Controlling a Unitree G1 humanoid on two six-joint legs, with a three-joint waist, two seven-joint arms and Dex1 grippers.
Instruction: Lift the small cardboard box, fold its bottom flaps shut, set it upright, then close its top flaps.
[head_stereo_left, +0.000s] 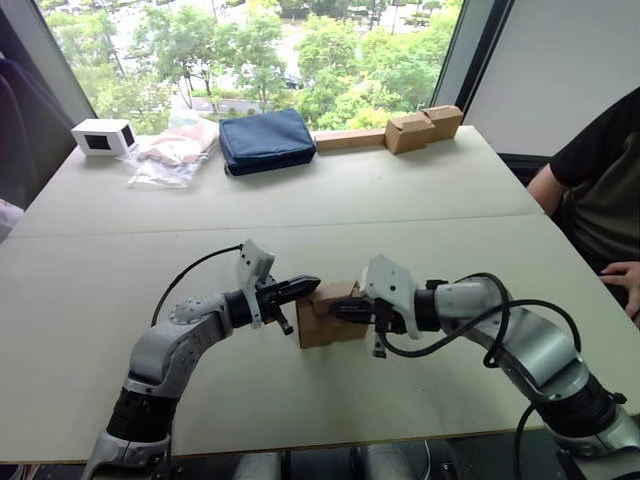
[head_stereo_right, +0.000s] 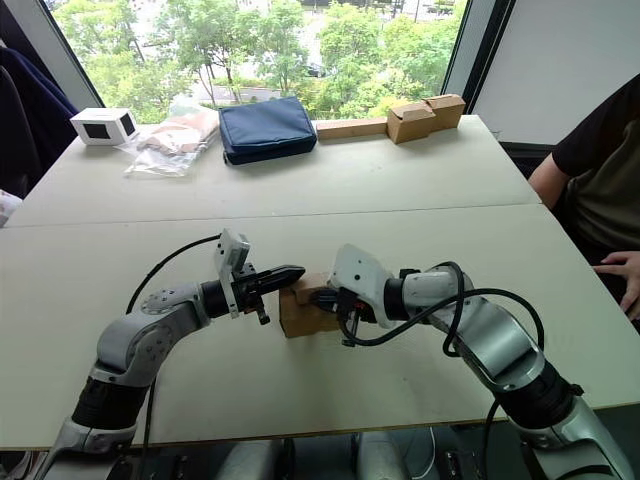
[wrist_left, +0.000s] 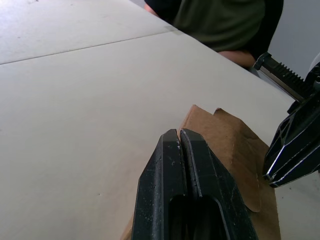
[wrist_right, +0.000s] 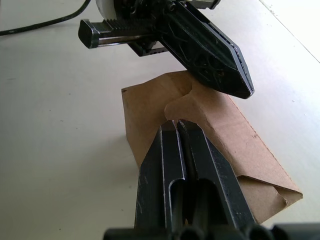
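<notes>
The small cardboard box stands on the table in front of me, plain brown. Its top flaps lie folded down, a rounded tab hanging untucked over the front face. The bottom flaps are hidden under the box. My left gripper comes in from the left, shut, with its tip at the box's upper left edge. In the left wrist view its fingers are pressed together with nothing between them. My right gripper reaches in from the right, also shut and holding nothing, its tip at the box's front face.
Along the far edge sit a white box with a dark window, a plastic bag, a navy pouch, a wooden strip and two joined brown boxes. A person sits at the right, hand by the table edge.
</notes>
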